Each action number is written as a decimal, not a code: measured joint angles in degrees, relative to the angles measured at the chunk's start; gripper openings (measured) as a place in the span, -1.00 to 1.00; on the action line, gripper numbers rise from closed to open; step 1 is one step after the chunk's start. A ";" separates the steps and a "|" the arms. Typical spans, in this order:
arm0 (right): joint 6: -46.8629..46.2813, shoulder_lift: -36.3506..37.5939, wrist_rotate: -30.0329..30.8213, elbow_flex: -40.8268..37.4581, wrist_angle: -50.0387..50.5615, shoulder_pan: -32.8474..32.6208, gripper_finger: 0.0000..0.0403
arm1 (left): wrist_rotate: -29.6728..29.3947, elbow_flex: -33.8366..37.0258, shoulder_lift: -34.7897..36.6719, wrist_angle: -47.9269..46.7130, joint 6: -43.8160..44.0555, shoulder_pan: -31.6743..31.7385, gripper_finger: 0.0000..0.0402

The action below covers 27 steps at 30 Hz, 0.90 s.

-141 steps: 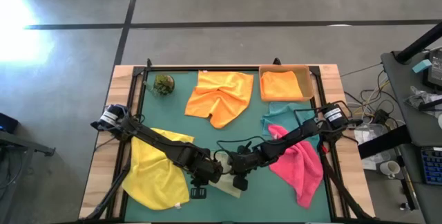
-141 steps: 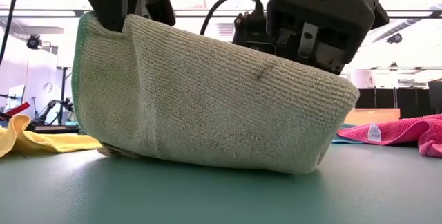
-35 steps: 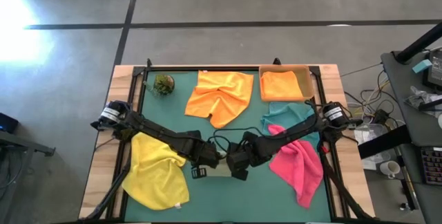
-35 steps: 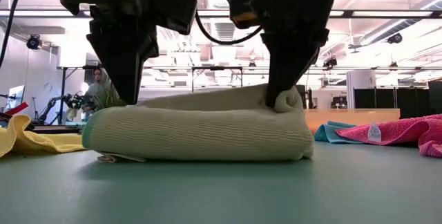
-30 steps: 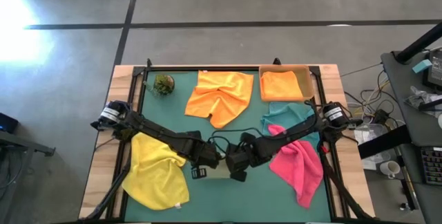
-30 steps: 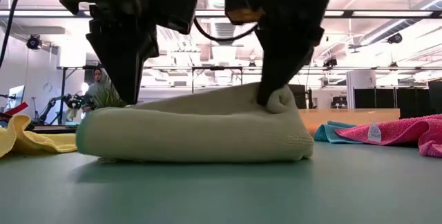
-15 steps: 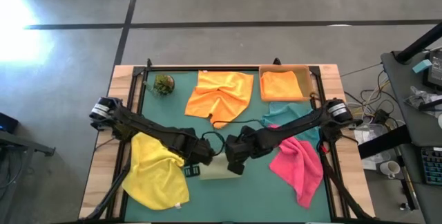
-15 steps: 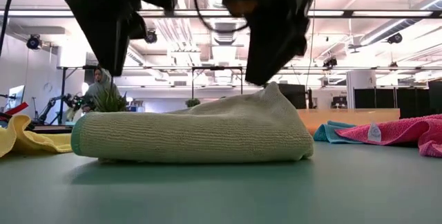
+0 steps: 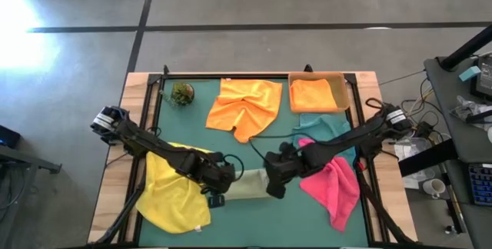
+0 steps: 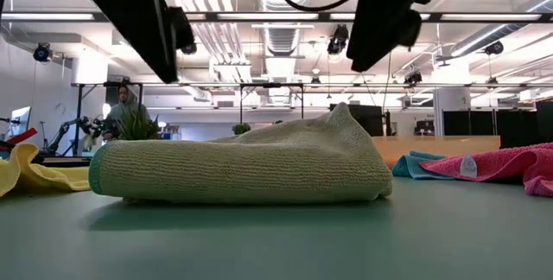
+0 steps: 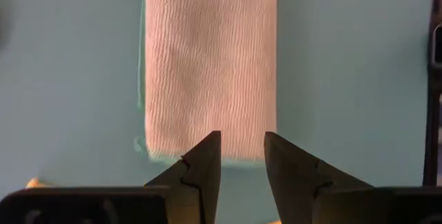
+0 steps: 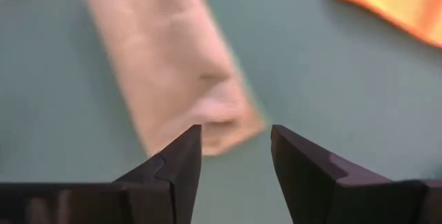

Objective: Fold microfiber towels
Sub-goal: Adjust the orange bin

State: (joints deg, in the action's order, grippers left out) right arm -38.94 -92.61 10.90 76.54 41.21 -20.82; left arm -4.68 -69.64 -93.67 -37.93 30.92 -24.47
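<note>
The olive green towel (image 9: 247, 184) lies folded into a narrow strip on the green mat, its underside flat on the table (image 10: 242, 169). My left gripper (image 11: 242, 144) hangs open above the strip's left end (image 9: 219, 181). My right gripper (image 12: 235, 137) hangs open above its right end (image 9: 274, 184). Neither touches the cloth; in the low view both (image 10: 164, 47) (image 10: 371, 42) stand clear above it. A yellow towel (image 9: 173, 191) lies at the near left and a pink towel (image 9: 332, 186) at the near right. A teal towel (image 9: 323, 126) and a spread orange towel (image 9: 246, 107) lie farther back.
A tan tray (image 9: 343, 87) at the far right holds a folded orange towel (image 9: 315, 94). A small green plant ball (image 9: 182, 93) sits at the far left. The mat near the front edge, in front of the olive strip, is bare.
Both grippers have opened, let go of the olive towel and come clear of it, the left drawing toward the table's far side, the right toward its right. The towel has settled into a flat folded strip, with a small peak left at its right end.
</note>
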 joint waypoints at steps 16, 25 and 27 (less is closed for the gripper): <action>-12.88 -1.29 -3.33 -20.53 -37.61 0.57 -0.64 | -0.14 18.09 -0.21 30.24 -0.11 1.00 -0.52; -17.24 -4.78 -5.73 -21.48 -38.98 5.41 -0.82 | -0.19 24.20 -0.41 33.40 0.31 2.27 -0.52; -17.63 -6.02 -6.82 -20.73 -38.72 5.82 -0.83 | -0.17 24.78 -0.41 33.84 0.29 2.29 -0.52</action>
State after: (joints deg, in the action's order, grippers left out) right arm -56.58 -98.63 4.08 55.81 2.49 -15.00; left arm -4.85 -44.86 -94.08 -4.09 31.20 -22.17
